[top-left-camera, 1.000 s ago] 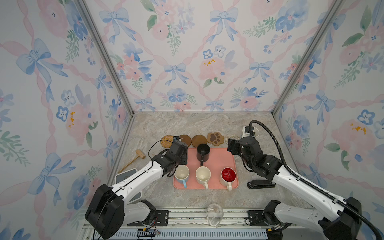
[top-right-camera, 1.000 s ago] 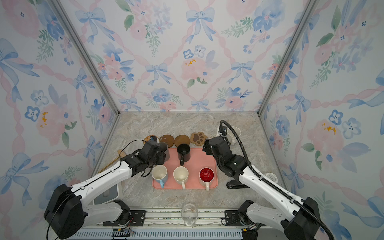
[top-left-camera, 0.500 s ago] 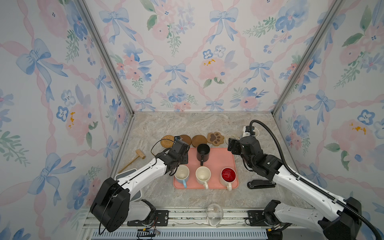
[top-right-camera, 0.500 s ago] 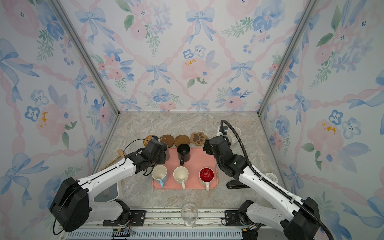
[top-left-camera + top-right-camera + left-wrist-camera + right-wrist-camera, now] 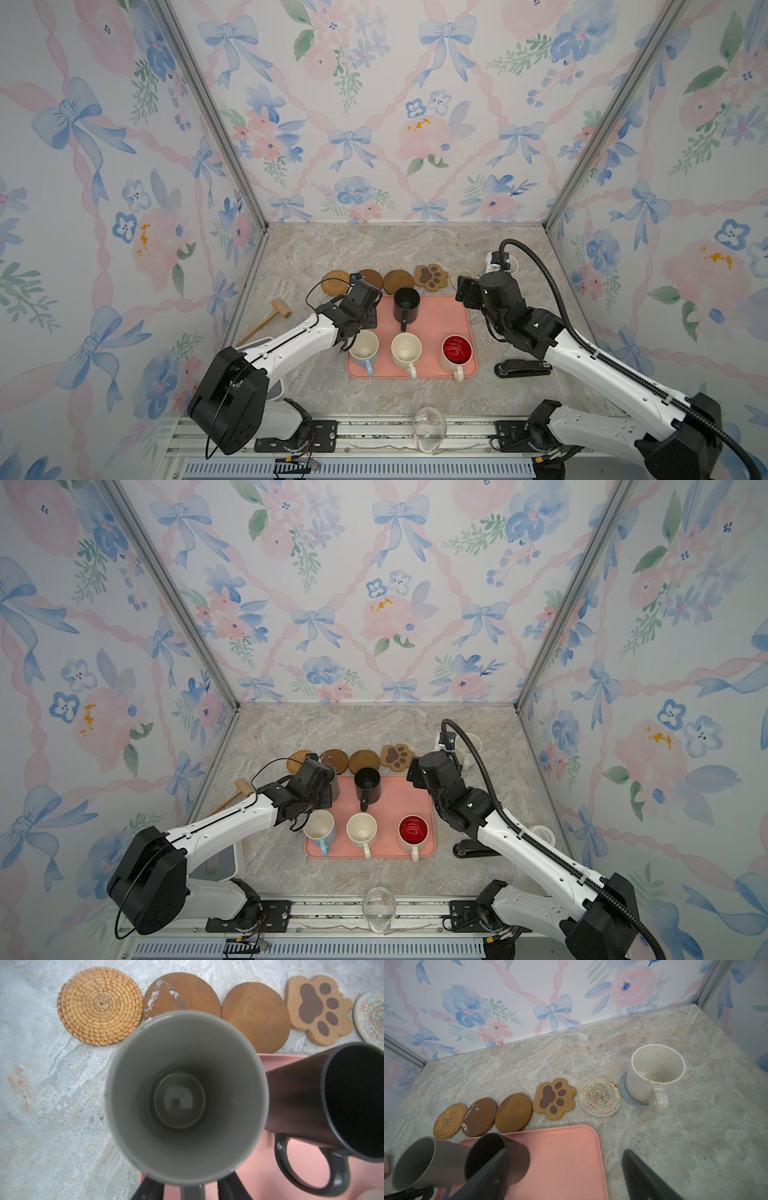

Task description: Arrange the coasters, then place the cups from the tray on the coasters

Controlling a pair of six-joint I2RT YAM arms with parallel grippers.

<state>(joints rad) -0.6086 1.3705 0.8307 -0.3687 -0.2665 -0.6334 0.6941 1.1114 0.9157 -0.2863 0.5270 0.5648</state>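
Left wrist: grey mug handle between left gripper jaws, spread, gaps both sides; right gripper spread wide.

Marble tabletop bears tray, coasters, mallet, stapler.

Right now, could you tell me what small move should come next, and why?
Probably close the left tool on the handle of the grey mug: its fingers sit either side of the handle with gaps, so the mug is not yet gripped for lifting to the rattan coaster.
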